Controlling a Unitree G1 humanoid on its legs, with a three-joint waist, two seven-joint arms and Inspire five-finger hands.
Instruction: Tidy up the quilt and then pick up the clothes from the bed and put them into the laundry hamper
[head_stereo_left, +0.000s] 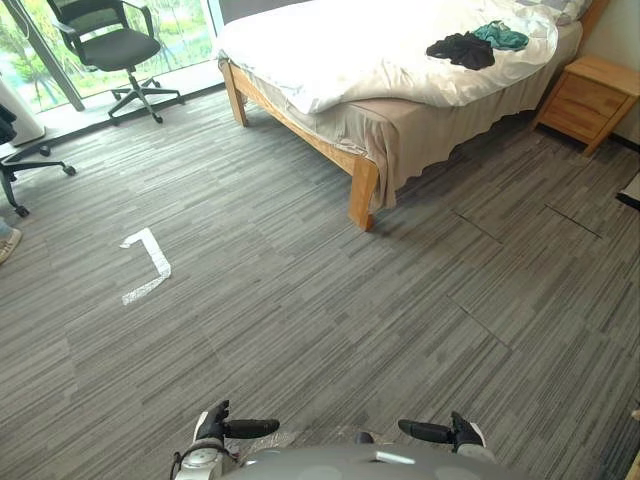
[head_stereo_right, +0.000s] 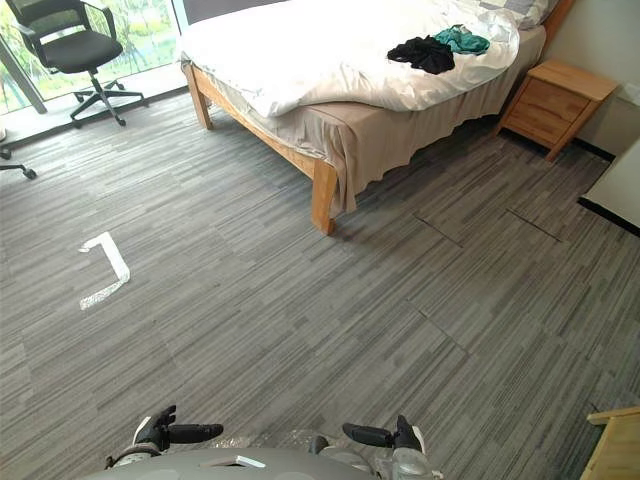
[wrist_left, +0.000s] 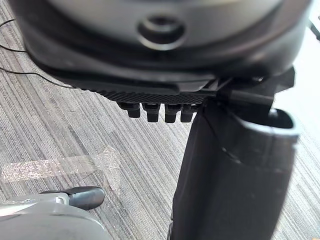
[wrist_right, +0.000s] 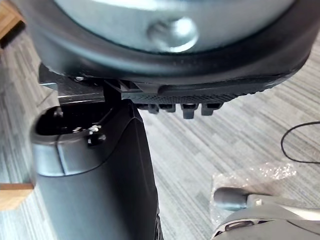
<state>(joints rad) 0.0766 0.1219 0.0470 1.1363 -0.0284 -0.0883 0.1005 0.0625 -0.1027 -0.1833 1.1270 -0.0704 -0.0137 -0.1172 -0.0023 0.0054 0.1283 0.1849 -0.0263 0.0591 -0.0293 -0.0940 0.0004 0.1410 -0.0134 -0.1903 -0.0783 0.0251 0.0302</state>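
Clothes (head_stereo_left: 465, 50) — one black piece, one teal — lie bunched at upper right on the rumpled white quilt (head_stereo_left: 350, 50). Left hand (head_stereo_left: 232, 429) and right hand (head_stereo_left: 440, 432) hang at bottom centre, fingers relaxed, empty. Risk on the walk-in — clipping the bed's wooden corner leg (head_stereo_left: 362, 190).

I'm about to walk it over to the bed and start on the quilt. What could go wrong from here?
1. The black garment and the teal garment lie on the rumpled white quilt; pulling the quilt could drag or bury them.
2. The wooden bed leg stands out at the near corner, a likely trip point when walking in.
3. The clothes lie toward the side of the wooden nightstand, probably a tight spot to stand and reach.
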